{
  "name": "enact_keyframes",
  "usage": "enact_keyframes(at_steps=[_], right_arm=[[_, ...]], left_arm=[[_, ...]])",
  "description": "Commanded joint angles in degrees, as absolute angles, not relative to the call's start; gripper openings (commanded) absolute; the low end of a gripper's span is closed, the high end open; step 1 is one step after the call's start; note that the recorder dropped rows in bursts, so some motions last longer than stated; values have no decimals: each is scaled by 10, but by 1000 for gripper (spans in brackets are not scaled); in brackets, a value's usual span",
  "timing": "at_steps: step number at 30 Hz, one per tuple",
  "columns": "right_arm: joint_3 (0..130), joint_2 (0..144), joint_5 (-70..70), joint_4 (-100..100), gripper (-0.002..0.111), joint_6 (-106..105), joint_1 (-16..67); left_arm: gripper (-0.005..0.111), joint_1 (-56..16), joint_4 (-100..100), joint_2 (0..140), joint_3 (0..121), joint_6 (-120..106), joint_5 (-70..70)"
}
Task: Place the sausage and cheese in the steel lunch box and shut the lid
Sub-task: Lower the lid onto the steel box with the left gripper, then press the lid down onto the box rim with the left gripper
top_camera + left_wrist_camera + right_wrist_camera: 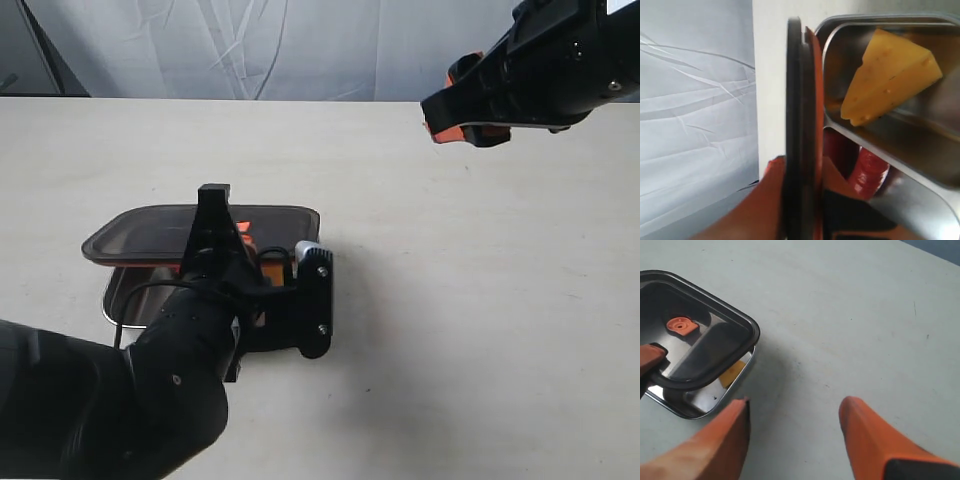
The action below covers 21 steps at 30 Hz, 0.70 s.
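Left gripper [799, 190]: clamped on the lid [799, 85]. The orange fingers [752, 215] pinch one rim, one on each face. The left wrist view shows the lid edge-on, with its orange seal on the face turned toward the lunch box [122, 300].

Lid: held roughly flat above the lunch box, not seated. In the exterior view it sits shifted toward 12 o'clock, so the box's 7 o'clock corner shows bare steel. Cannot tell whether the lid touches the box rim. The orange valve tab [681, 325] shows at the lid's middle. The lid and box lie at about 9 o'clock from the centre of the exterior view.

Inside the box: the cheese [890, 80] lies flat in one compartment. The sausage [869, 170] is in the other, across the divider and partly hidden by a finger.

Right gripper [795, 405]: jaws spread wide, holding nothing, above the bare table [850, 310]. In the exterior view it is at 2 o'clock from the lunch box, well apart.
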<state>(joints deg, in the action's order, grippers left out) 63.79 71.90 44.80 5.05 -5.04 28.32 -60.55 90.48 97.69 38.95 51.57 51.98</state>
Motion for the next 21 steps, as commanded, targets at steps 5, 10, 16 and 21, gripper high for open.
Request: enact_keyframes(at_steps=[5, 10, 16, 21], right_arm=[[638, 716, 448, 46, 54, -44, 280], [638, 716, 456, 46, 54, -43, 280], [638, 716, 459, 46, 54, -43, 280], [638, 716, 459, 46, 54, -43, 280]], left_arm=[[0, -609, 840, 980, 393, 522, 476], [0, -609, 838, 980, 393, 524, 471], [1, -609, 826, 980, 393, 524, 445], [9, -609, 802, 980, 393, 524, 440]])
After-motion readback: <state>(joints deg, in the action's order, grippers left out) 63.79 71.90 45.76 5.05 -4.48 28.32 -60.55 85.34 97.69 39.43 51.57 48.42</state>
